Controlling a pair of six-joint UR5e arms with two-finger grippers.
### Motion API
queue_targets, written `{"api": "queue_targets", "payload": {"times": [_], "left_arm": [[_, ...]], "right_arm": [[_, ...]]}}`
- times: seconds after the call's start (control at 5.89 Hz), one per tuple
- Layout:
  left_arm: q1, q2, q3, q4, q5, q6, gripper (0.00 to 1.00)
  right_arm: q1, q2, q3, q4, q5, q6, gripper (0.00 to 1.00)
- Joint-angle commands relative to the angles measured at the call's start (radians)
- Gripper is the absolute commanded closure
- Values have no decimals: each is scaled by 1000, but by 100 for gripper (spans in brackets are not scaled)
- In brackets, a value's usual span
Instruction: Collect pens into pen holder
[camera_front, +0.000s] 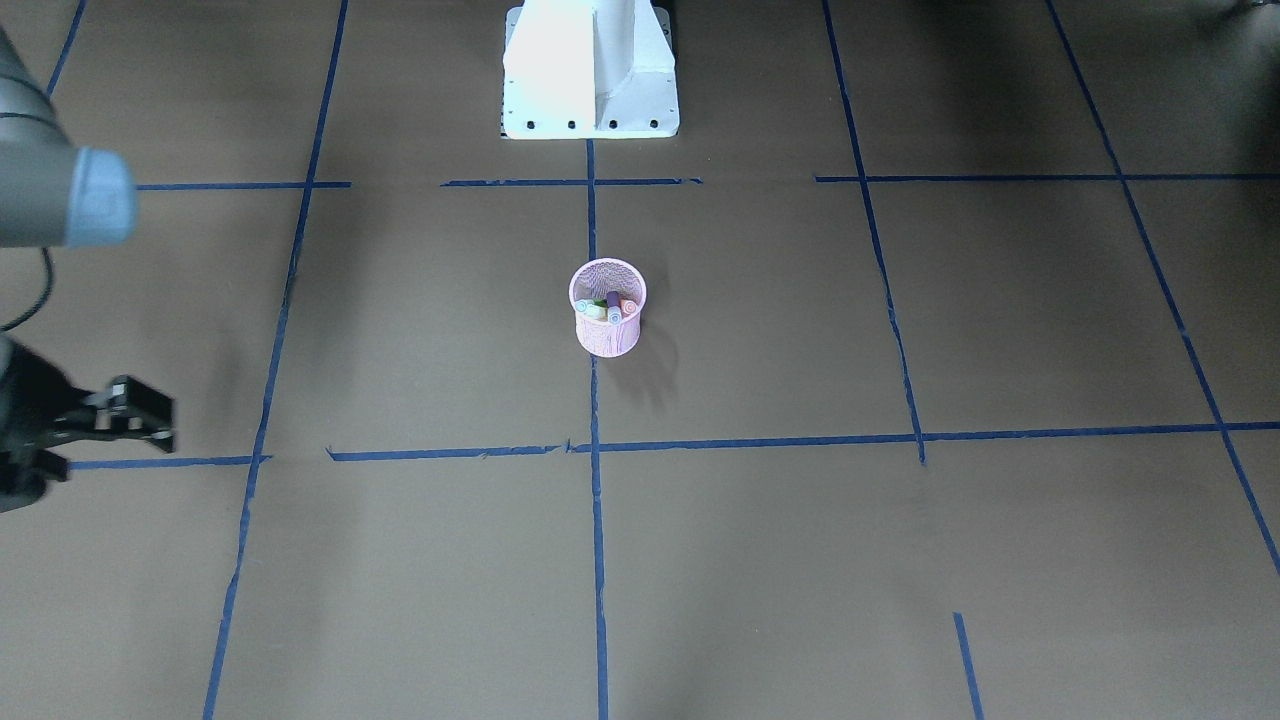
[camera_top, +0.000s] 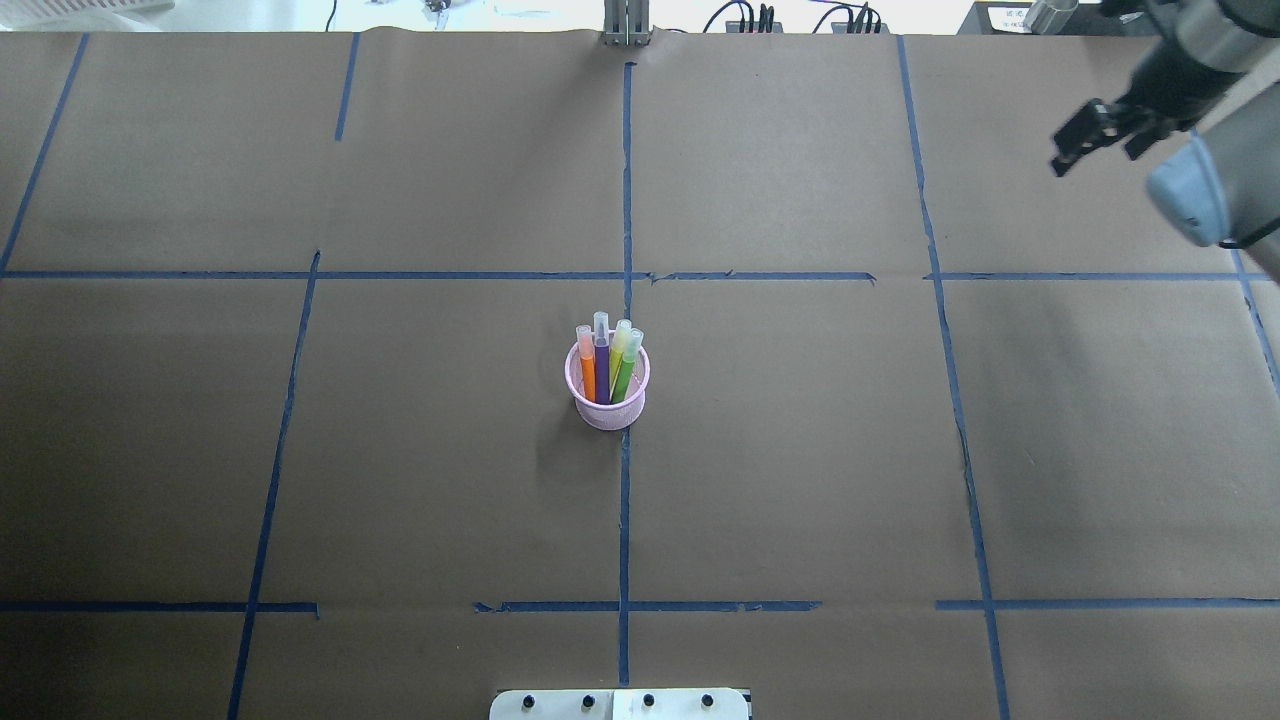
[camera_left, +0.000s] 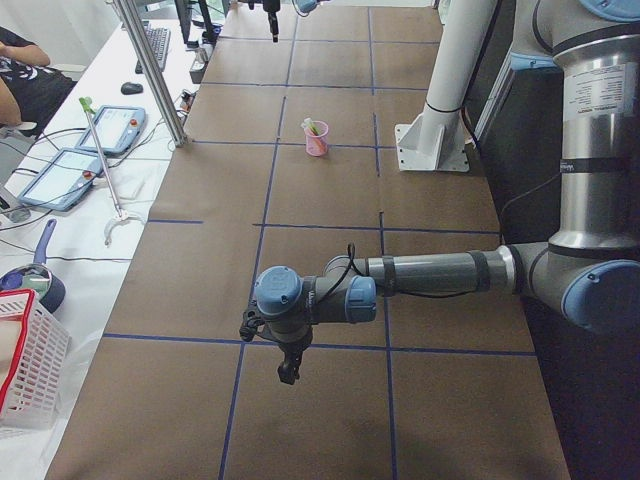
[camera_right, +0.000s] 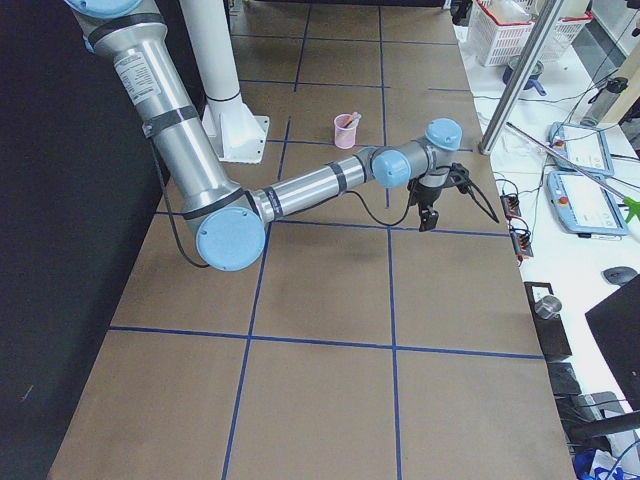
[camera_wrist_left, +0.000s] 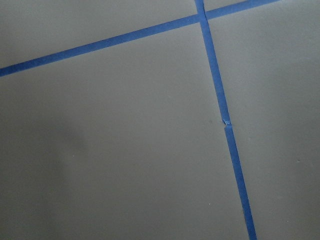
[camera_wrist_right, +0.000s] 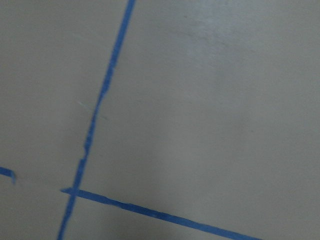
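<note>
Slim capped pens (camera_top: 602, 365) stand in the round pink wire-mesh pen holder (camera_top: 610, 412), so the task looks complete. The right gripper (camera_front: 160, 420) sits well aside, released and empty. Left gripper (camera_left: 289, 368): empty; whether open or closed, cannot tell.

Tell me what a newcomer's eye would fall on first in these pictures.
The small round pink wire-mesh pen holder stands at the middle of the brown paper-covered table. A slim orange pen, a purple pen and a green pen stand inside it. Both arms are far from it: the right gripper hangs near one table end, the left gripper near the other.
</note>
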Motion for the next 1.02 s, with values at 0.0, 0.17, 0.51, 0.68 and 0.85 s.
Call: {"api": "queue_targets", "payload": {"times": [0.0, 0.17, 0.51, 0.68, 0.85], "left_arm": [[3, -8, 4, 2, 2, 0, 0], [3, -13, 4, 9, 2, 0, 0], [3, -11, 4, 9, 2, 0, 0], [3, -11, 3, 9, 2, 0, 0], [3, -10, 3, 9, 2, 0, 0]], "right_arm": [[168, -80, -143, 3, 68, -295, 0], [234, -152, -143, 6, 71, -383, 0], [322, -291, -77, 14, 111, -477, 0], [322, -380, 16, 16, 102, -468, 0], [322, -430, 55, 17, 102, -469, 0]]}}
